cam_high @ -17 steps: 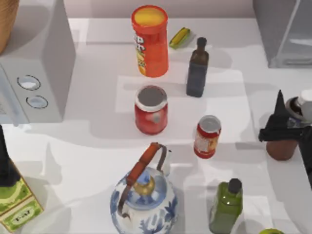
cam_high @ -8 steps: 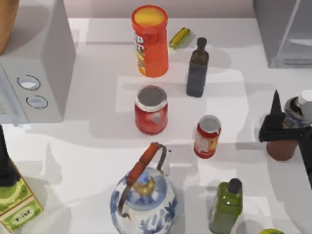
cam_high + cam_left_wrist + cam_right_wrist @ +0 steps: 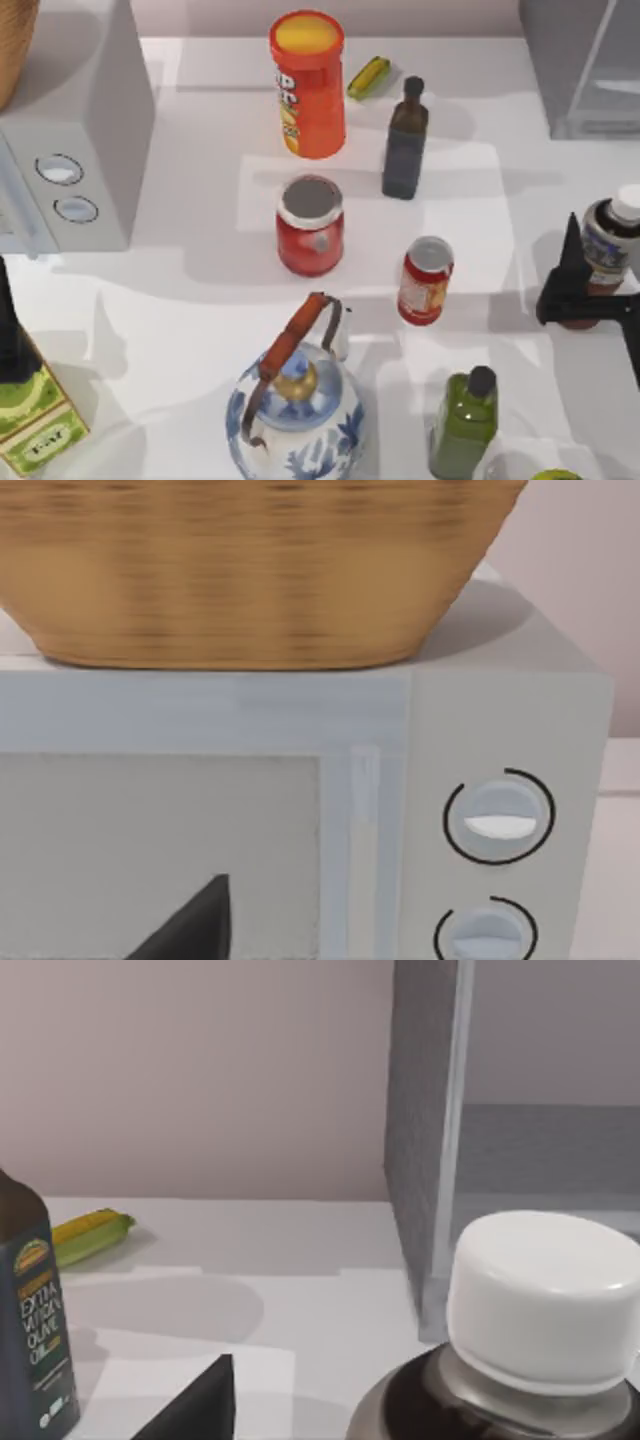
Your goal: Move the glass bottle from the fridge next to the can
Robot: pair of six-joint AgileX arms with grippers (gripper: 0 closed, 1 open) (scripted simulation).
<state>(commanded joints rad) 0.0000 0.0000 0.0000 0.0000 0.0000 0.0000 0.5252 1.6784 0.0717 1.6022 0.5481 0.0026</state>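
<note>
Right gripper (image 3: 578, 300) beside glass bottle (image 3: 607, 240)

Right gripper (image 3: 580, 300) beside glass bottle (image 3: 607, 240), table's right

Glass bottle (image 3: 607, 243): reddish-brown, white cap, grey-blue shoulder label, upright on the table at the right edge of the top view, outside the fridge (image 3: 580, 65), the grey cabinet with pale translucent door panel in the upper right corner. Can (image 3: 426, 280): small red tin, silver top, white-and-yellow label, upright right of centre, well apart from the bottle
</note>
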